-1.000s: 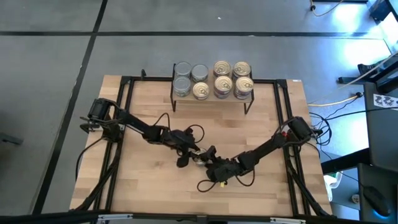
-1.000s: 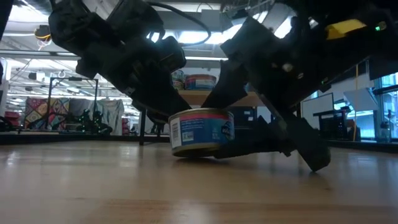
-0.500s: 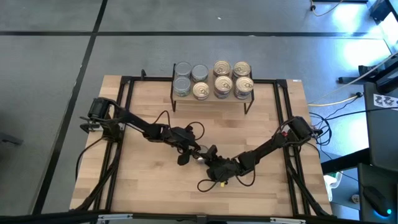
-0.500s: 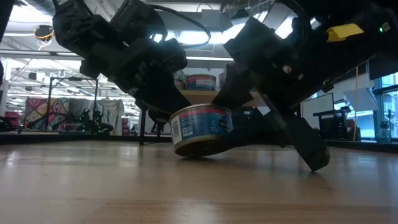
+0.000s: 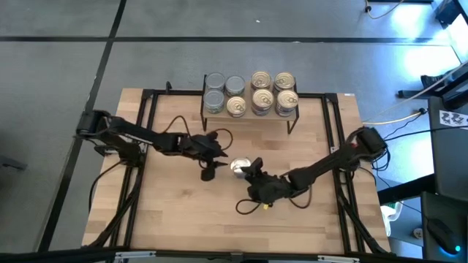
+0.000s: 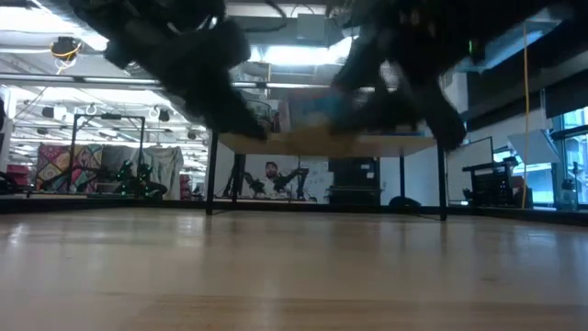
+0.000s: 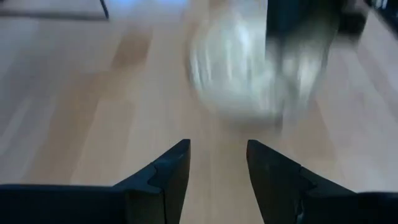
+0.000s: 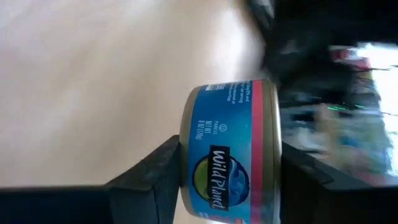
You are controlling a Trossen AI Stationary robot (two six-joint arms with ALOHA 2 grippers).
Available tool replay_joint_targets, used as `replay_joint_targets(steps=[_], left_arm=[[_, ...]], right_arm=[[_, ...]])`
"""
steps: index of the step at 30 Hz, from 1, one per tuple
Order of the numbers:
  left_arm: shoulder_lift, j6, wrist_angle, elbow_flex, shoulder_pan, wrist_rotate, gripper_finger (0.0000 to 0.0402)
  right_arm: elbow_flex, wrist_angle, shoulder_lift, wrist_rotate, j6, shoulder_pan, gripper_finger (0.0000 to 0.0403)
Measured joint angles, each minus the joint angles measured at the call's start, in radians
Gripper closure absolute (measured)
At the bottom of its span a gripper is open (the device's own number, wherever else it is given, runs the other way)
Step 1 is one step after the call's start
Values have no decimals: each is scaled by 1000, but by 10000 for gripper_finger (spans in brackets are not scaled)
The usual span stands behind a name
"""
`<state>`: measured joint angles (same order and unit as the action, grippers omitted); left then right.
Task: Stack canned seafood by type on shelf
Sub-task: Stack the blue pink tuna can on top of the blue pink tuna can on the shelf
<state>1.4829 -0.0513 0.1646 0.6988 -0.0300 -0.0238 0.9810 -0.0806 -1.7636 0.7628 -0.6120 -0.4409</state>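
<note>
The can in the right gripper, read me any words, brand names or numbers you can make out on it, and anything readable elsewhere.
"Wild Planet": brand name in white script on the blue label of the can, which the right gripper holds between its fingers.
Small white print near the label's edge: too small to read.
Cans on the shelf: the tops and parts of the sides show in the high view, no readable text.
Low and left wrist views: blurred, nothing readable.

We see a pale, smooth, matt wooden table top (image 5: 175,212) with visible plank grain. The short round metal tin (image 8: 231,149) wears a glossy blue-and-pink paper label. The tins on the small light-wood shelf with thin black metal legs (image 5: 292,117) show shiny silver-grey (image 5: 215,82) and gold-yellow (image 5: 262,80) metal tops. The dark fingers (image 7: 163,174) look like matt plastic.
</note>
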Motion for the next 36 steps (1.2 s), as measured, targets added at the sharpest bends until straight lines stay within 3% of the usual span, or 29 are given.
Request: replay_joint_targets(steps=[4,13,20,30,36], left_arm=[[-89,34,-34,-53,-4,3,245],[-289,35,13,-207,38,-3,245],[-350,55,31,-253,59,-5,245],[-354,68,45,-258,62,-5,245],[-354,89,59,-256,63,-10,245]], right_arm=[[5,29,65,57,-1,15,209],[4,15,192,54,-104,86,210],[87,-33,231,74,-179,182,210],[106,-144,214,-225,-186,505,210],[106,-181,171,-337,-175,613,210]])
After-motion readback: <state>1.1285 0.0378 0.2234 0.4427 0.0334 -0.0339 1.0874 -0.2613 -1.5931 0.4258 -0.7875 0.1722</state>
